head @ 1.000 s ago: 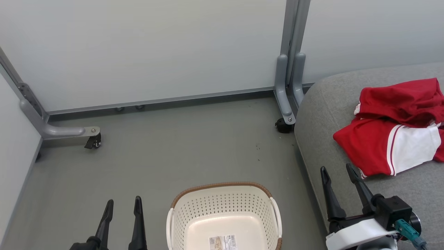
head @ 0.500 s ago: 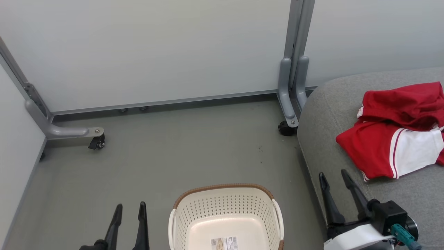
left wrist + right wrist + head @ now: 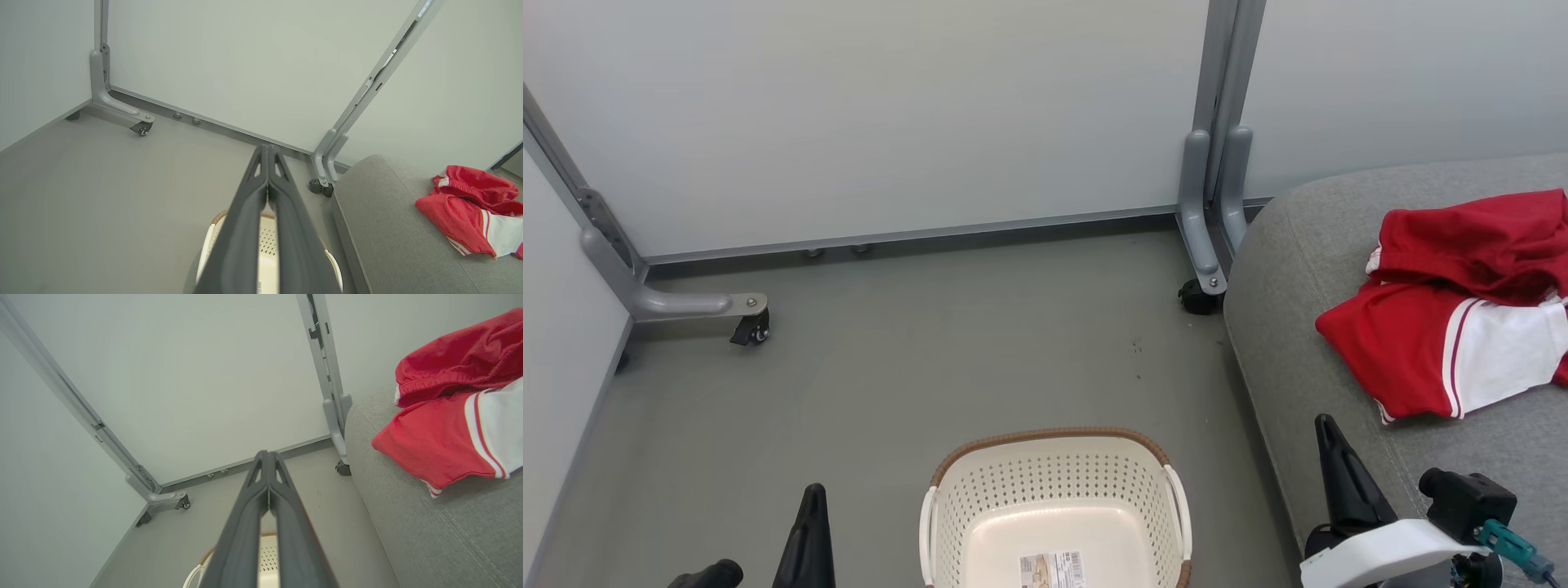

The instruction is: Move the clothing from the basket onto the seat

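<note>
Two red garments lie on the grey seat (image 3: 1290, 269) at the right: a plain red one (image 3: 1470, 237) behind and a red-and-white one (image 3: 1421, 351) in front. The cream basket (image 3: 1045, 482) stands on the floor at bottom centre and holds nothing but a label sticker. My left gripper (image 3: 812, 494) is shut and empty to the left of the basket. My right gripper (image 3: 1325, 425) is shut and empty over the seat's front edge, below the clothing. Both wrist views show fingers pressed together, left gripper (image 3: 268, 148) and right gripper (image 3: 267, 454), with the clothing (image 3: 441, 449) off to the right.
Pale partition walls close the back and left. Their grey metal feet on casters stand on the floor at the left (image 3: 743, 314) and beside the seat's corner (image 3: 1205, 286). Grey floor (image 3: 947, 351) lies between the basket and the walls.
Both grippers have gone from open to shut. Both have drawn back toward the bottom of the head view. The clothing and basket have stayed put.
</note>
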Controlling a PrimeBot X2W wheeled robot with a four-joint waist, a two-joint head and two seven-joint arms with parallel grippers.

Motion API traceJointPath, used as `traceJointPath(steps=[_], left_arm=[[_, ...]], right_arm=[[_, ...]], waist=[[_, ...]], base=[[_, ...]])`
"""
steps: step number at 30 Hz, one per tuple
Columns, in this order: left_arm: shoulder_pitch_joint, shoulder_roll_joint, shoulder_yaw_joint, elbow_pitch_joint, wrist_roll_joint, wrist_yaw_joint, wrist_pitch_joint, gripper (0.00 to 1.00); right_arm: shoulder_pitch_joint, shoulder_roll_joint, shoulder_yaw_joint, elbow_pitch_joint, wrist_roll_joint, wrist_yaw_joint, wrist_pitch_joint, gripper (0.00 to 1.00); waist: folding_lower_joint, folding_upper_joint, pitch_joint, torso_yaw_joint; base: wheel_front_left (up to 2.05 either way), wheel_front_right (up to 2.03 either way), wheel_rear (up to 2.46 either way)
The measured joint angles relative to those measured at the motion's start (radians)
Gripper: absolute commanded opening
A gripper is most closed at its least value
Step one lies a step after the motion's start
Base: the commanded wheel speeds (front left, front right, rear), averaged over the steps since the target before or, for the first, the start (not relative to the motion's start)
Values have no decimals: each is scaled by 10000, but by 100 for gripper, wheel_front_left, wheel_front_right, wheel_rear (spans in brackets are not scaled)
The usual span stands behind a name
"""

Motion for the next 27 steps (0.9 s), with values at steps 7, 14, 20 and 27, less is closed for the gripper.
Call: traceJointPath(steps=[7, 14, 20, 27], left_arm=[[-280, 42, 138, 165, -1139, -82, 263, 0], [-569, 90, 251, 337, -2232, -140, 502, 0], [-779, 142, 395, 405, -3045, -215, 702, 0], [-994, 176, 500, 516, -3942, -290, 909, 0]], right_arm=[[-198, -79, -90, 117, 1264, 0, 265, 0], [-371, -134, -209, 230, 2452, 0, 510, 0], [-471, -153, -299, 299, 3359, -2, 702, 0], [-614, -173, -395, 380, 4312, -2, 905, 0]], waist=[[0, 0, 53, 14], [0, 0, 108, 28], [0, 0, 154, 40], [0, 0, 206, 53]], base=[[0, 0, 0], [0, 0, 0], [0, 0, 0], [0, 0, 0]])
